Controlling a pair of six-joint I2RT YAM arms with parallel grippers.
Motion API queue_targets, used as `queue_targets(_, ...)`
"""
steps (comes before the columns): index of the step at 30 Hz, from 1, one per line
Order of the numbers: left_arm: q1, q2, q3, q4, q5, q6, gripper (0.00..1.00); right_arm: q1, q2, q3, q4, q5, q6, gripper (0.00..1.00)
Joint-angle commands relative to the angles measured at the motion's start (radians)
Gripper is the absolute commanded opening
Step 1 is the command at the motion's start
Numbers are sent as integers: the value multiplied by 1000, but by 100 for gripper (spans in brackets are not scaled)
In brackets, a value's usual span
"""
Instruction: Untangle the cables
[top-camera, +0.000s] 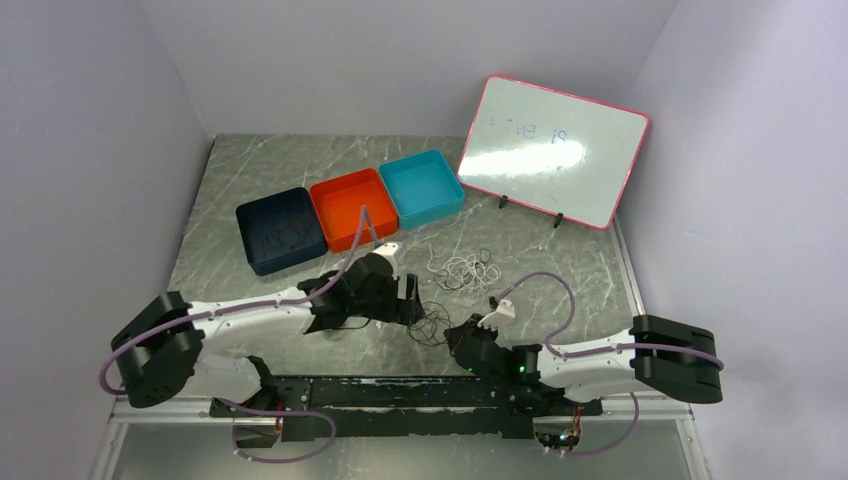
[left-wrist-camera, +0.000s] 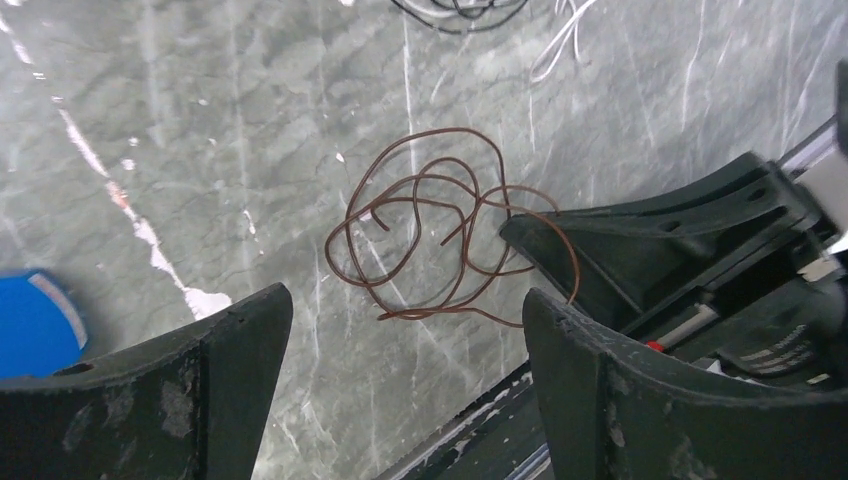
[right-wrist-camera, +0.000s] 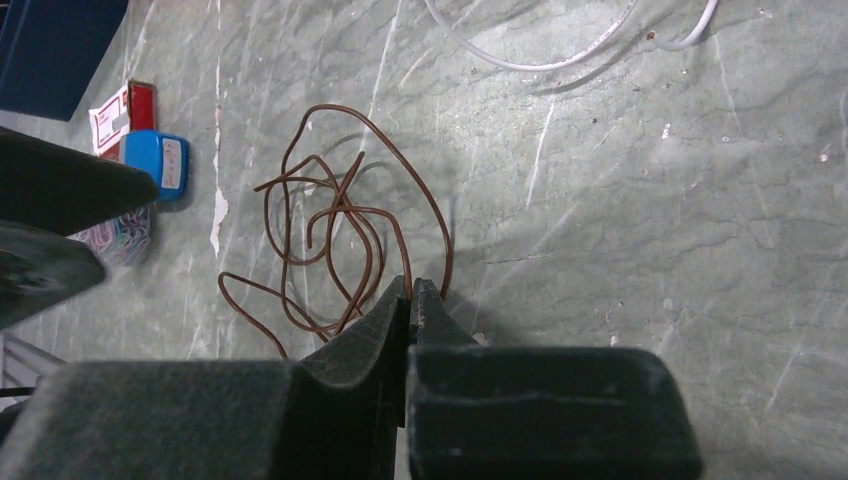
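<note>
A thin brown cable (left-wrist-camera: 430, 235) lies in loose tangled loops on the marble table between the two arms. My right gripper (right-wrist-camera: 412, 285) is shut on one strand of it (right-wrist-camera: 340, 220), pinched at the very fingertips. Just left of the loops (top-camera: 432, 325) my left gripper (left-wrist-camera: 405, 300) hovers open, with nothing between its fingers. The right gripper's black fingers (left-wrist-camera: 620, 230) show in the left wrist view, touching the loops' right side. A separate pile of white and dark cables (top-camera: 465, 270) lies farther back on the table.
Three bins stand at the back: dark blue (top-camera: 280, 230), orange (top-camera: 352, 208) and teal (top-camera: 421, 187). A red-framed whiteboard (top-camera: 553, 150) leans at the back right. A small blue object (right-wrist-camera: 160, 160) lies left of the brown loops. The black mounting rail (top-camera: 400, 390) runs along the near edge.
</note>
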Motion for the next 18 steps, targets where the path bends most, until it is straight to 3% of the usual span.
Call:
queue_targets(1,7,65,-18,96,134,72,89,-1,-6,-11,36,11,-28,3)
queue_targets(18,7,197,-18,176,209,90,86,-13,36,-16,111,-26,-58,3)
